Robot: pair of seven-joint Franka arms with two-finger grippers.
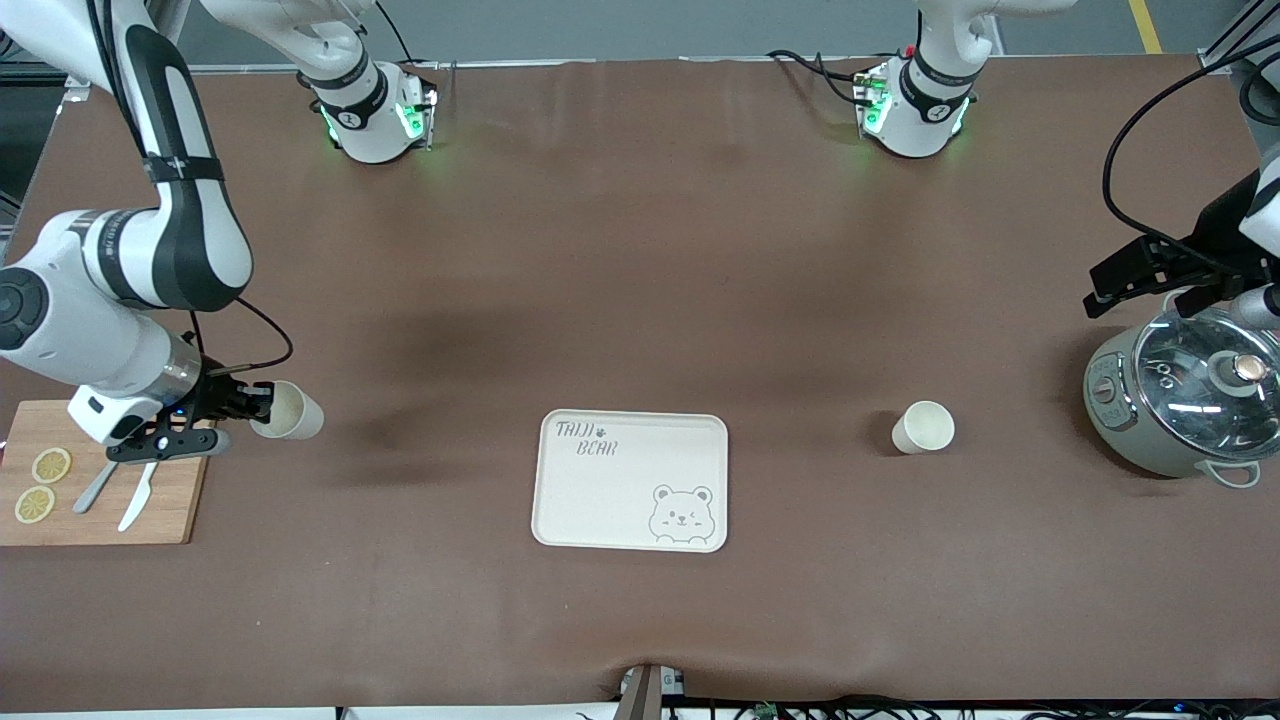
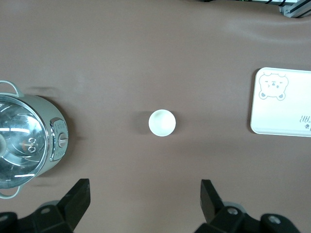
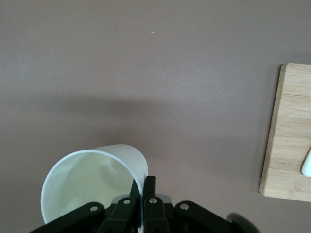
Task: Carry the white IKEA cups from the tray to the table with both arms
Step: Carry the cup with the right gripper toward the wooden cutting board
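One white cup (image 1: 288,411) is tilted in my right gripper (image 1: 256,403), which is shut on its rim wall, one finger inside and one outside. It hangs over the bare table next to the cutting board. The right wrist view shows the cup (image 3: 92,177) and the gripper (image 3: 145,182). The second white cup (image 1: 922,427) stands upright on the table between the tray and the pot. It also shows in the left wrist view (image 2: 162,122). My left gripper (image 1: 1135,275) is open and empty above the table beside the pot, apart from that cup, and shows in its own view (image 2: 144,194).
A cream tray with a bear drawing (image 1: 560,500) lies mid-table, nearer the front camera, and shows in the left wrist view (image 2: 279,121). A grey pot with a glass lid (image 1: 1185,395) stands at the left arm's end. A wooden cutting board (image 1: 170,500) with lemon slices and a knife lies at the right arm's end.
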